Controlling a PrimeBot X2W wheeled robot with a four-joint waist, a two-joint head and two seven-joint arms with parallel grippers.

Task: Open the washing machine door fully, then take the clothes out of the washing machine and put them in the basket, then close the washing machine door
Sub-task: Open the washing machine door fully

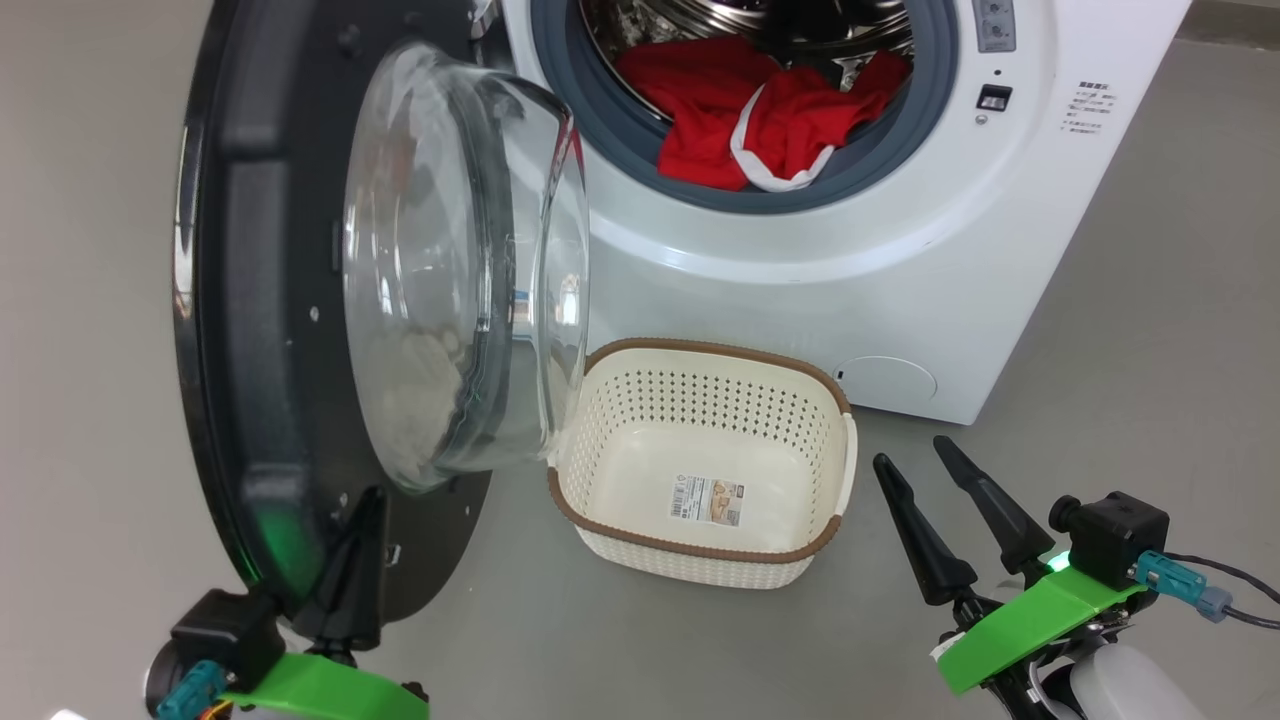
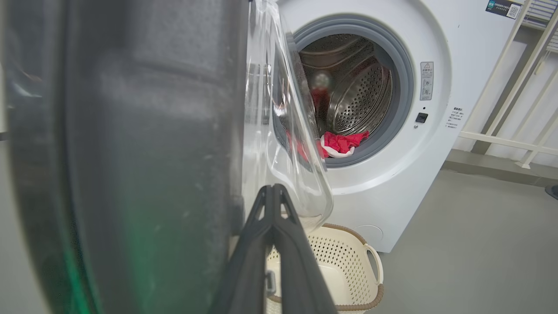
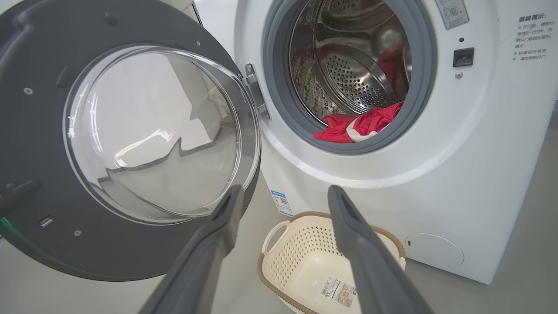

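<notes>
Lower left: left tool (image 1: 368, 500) pinched shut, empty, by lower rim of glossy black round door (image 1: 270, 300), clear glass bowl bulging. Lower right: right tool (image 1: 910, 455) spread wide, empty. Centre: cream perforated plastic basket (image 1: 700, 400), brown rim, on smooth grey floor (image 1: 1150, 350). Top: soft red clothes (image 1: 720, 90), white trim, in mouth of white boxy washing machine (image 1: 800, 270).

Heading (image 3: 530, 18) "温馨提示" printed on the washing machine (image 3: 479, 152) front, lines beneath it too small to be read, print on the basket (image 3: 279, 266) sticker (image 3: 338, 291) likewise illegible.
</notes>
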